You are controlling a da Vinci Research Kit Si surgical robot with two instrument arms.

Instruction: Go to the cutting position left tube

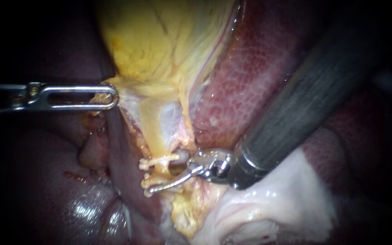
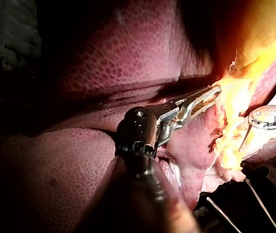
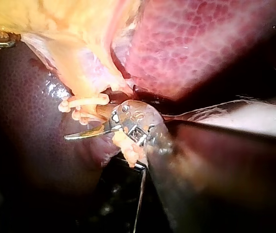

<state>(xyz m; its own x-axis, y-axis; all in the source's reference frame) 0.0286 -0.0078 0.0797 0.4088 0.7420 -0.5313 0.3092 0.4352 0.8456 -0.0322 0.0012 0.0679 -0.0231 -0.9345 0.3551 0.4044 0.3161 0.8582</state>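
Note:
My left instrument (image 1: 110,96) comes in from the left, its slotted jaws shut on the edge of the yellow gallbladder (image 1: 159,41); the left wrist view shows the same hold (image 2: 211,94). A pale yellow tube (image 1: 156,140) runs down from the gallbladder and carries three pale clips (image 1: 159,160), one above and two close together below. My right instrument (image 1: 163,176) reaches in from the upper right with thin blades open at the tube between the clips. The lower blade lies in front of the tube; the upper one is mostly hidden behind it. The right wrist view (image 3: 87,127) shows one blade just under the clips (image 3: 82,103).
Red mottled liver (image 1: 259,68) lies right of the gallbladder, darker liver (image 1: 69,199) at the lower left. Whitish tissue (image 1: 273,199) sits under the right instrument's thick dark shaft (image 1: 305,100). Yellow fat (image 1: 184,213) hangs below the tube.

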